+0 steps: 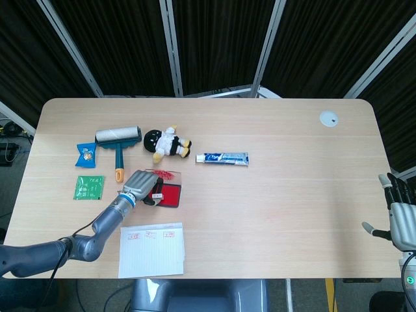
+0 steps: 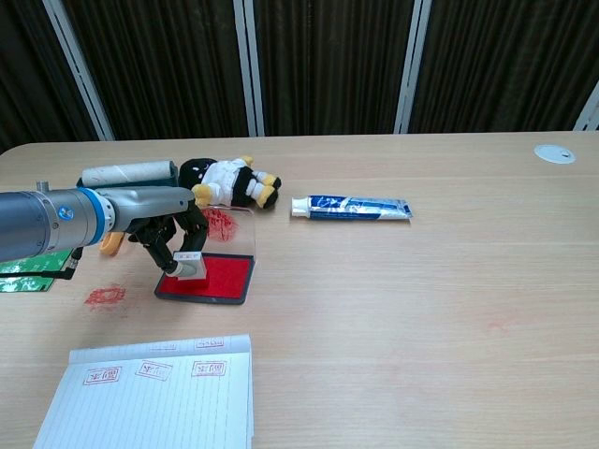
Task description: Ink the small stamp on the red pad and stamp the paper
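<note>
Dark curtains with pale metal struts stand behind a light wooden worktop (image 1: 273, 195). Near its left front lies the red pad (image 2: 213, 277), a black tray of red ink with its clear lid (image 2: 229, 230) standing open at the back, smeared red on the inside. The left hand (image 2: 167, 236) reaches in from the left, fingers curled down around the small stamp (image 2: 190, 263), which it grips with the stamp's base on the red ink at the pad's left end; in the head view the same hand (image 1: 141, 184) covers the pad's left part and the stamp (image 1: 156, 195) shows just beside its fingers. The paper (image 2: 154, 393), a lined notepad, lies at the front edge, in front of the pad and apart from it, with three red stamp marks in a row along its top. A red ink smudge (image 2: 105, 296) marks the wood left of the pad.

Behind the pad lies a small plush doll (image 1: 166, 143), with a lint roller (image 1: 118, 140) to its left and a toothpaste tube (image 1: 222, 158) to its right. A blue packet (image 1: 86, 154) and a green packet (image 1: 88, 187) lie further left. A white round disc (image 1: 328, 118) sits at the far right corner.

The right hand (image 1: 400, 218) hangs off the worktop's right edge, fingers straight and spread, holding nothing
</note>
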Action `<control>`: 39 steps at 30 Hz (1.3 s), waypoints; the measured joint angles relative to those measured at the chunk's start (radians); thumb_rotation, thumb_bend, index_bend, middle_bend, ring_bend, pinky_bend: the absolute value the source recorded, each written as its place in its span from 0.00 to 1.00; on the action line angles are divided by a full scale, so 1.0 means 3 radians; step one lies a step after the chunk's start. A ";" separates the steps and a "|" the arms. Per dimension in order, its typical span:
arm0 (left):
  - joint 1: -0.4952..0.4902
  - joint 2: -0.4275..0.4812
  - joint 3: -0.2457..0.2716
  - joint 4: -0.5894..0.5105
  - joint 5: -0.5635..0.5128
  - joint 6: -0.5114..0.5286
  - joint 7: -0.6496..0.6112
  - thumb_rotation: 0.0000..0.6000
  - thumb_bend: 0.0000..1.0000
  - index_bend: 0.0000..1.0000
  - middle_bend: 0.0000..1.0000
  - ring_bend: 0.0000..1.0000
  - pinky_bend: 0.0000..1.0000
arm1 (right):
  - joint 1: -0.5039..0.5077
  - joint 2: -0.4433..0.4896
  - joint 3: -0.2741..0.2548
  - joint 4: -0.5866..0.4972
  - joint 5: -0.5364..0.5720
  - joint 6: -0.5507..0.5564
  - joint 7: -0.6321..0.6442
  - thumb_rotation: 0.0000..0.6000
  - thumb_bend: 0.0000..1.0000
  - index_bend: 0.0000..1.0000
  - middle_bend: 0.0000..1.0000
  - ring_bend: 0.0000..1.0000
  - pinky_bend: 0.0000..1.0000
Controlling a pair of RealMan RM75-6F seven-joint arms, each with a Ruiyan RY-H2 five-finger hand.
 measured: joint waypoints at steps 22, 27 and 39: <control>-0.0022 -0.0088 0.0015 0.0153 -0.0051 -0.0039 -0.0006 1.00 0.58 0.60 0.57 0.77 0.83 | 0.0009 -0.0011 0.0004 0.0022 0.0030 -0.0013 -0.0004 1.00 0.00 0.00 0.00 0.00 0.00; -0.0009 -0.0035 -0.0005 0.0086 0.0005 -0.0008 -0.0047 1.00 0.59 0.60 0.57 0.77 0.84 | 0.0008 -0.0009 0.0001 0.0019 0.0027 -0.0012 -0.0001 1.00 0.00 0.00 0.00 0.00 0.00; 0.0059 0.0455 -0.0062 -0.0562 0.0120 0.0090 -0.0153 1.00 0.59 0.59 0.56 0.77 0.83 | -0.0012 0.0013 -0.0011 -0.0030 -0.0026 0.0035 0.0015 1.00 0.00 0.00 0.00 0.00 0.00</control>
